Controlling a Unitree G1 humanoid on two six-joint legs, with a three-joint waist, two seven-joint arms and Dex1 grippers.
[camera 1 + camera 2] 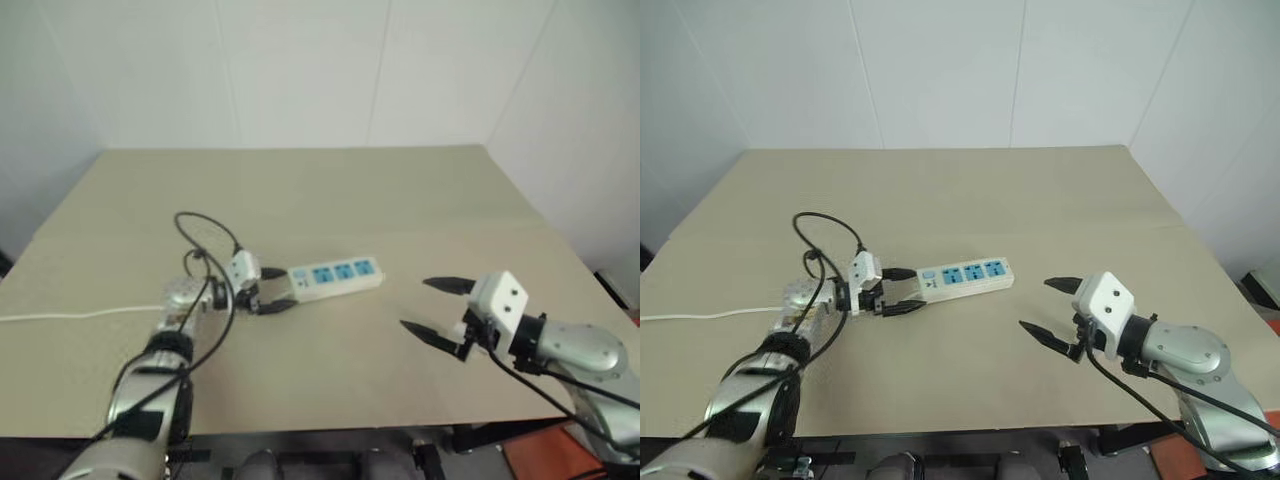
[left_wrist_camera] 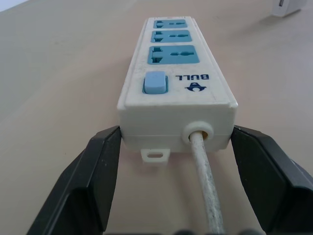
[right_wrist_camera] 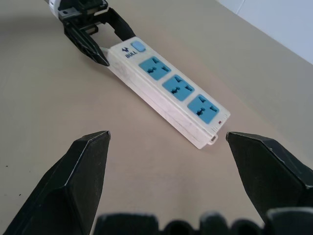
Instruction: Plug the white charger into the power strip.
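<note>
Left end effector (image 1: 902, 291) low over table (image 1: 970, 200), fingers clamped on strip (image 1: 966, 276) at switch end. Right end effector (image 1: 1052, 308) raised, fully spread, empty, aimed at strip.

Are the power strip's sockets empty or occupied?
Empty: all three blue sockets on the power strip show bare holes, with nothing plugged in.
</note>
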